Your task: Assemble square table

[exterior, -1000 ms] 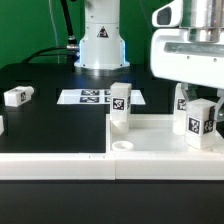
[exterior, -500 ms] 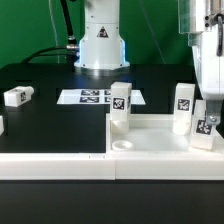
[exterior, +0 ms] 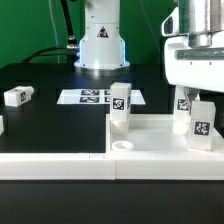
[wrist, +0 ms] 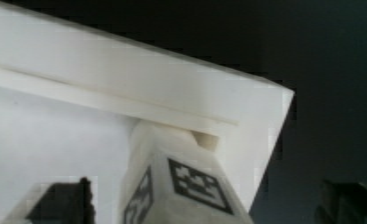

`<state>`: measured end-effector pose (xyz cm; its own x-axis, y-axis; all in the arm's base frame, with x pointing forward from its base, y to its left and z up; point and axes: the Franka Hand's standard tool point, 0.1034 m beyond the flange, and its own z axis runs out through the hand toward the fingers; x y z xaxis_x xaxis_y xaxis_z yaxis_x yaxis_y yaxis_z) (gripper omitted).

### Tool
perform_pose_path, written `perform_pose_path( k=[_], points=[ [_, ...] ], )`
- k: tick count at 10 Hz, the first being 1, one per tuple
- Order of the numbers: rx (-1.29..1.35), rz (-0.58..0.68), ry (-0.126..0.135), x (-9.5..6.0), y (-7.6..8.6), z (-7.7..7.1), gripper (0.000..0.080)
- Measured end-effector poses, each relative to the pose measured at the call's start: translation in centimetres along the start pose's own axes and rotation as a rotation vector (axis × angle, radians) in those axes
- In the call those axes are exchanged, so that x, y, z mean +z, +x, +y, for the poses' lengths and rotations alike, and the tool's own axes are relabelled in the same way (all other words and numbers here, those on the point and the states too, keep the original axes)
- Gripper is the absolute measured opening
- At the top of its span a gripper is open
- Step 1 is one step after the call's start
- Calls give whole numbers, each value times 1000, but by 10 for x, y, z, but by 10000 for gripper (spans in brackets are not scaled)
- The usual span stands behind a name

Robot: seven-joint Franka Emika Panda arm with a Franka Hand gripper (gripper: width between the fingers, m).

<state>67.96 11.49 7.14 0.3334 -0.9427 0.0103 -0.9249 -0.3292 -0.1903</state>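
The white square tabletop (exterior: 160,152) lies tray side up at the exterior view's right. Three white tagged legs stand upright in its corners: one at the left (exterior: 120,108), one at the back right (exterior: 183,112), one at the front right (exterior: 201,128). My gripper (exterior: 200,100) hangs straight over the front right leg, fingers down either side of its top. In the wrist view the gripper (wrist: 206,205) straddles this leg (wrist: 183,175) with gaps on both sides, so it is open. The tabletop corner (wrist: 109,90) shows beneath.
A loose leg (exterior: 18,96) lies on the black table at the exterior view's left. The marker board (exterior: 92,97) lies in front of the robot base (exterior: 100,45). A long white rail (exterior: 55,165) runs along the front.
Half a second ago the hand stood turned edge-on; now it is turned back broadside over the front right leg. The leg's tag, then tilted, faces forward squarely again.
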Motion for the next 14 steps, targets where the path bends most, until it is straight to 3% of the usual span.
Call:
perform_pose_path(
  k=[2,5,7,9,10,11,12,13,14],
  points=[
    [-94,0,0,0,0,0,649],
    [-620,13,-3,-2,8,0,649],
    [-845,20,-20,-2,9,0,649],
    [-810,21,-20,-2,9,0,649],
    [-811,21,-20,-2,9,0,517],
    [-745,20,-18,-2,9,0,517],
    [-658,20,-18,-1,9,1,378],
    [-600,20,-23,-1,11,3,296],
    [-503,17,-29,0,9,4,296]
  ],
)
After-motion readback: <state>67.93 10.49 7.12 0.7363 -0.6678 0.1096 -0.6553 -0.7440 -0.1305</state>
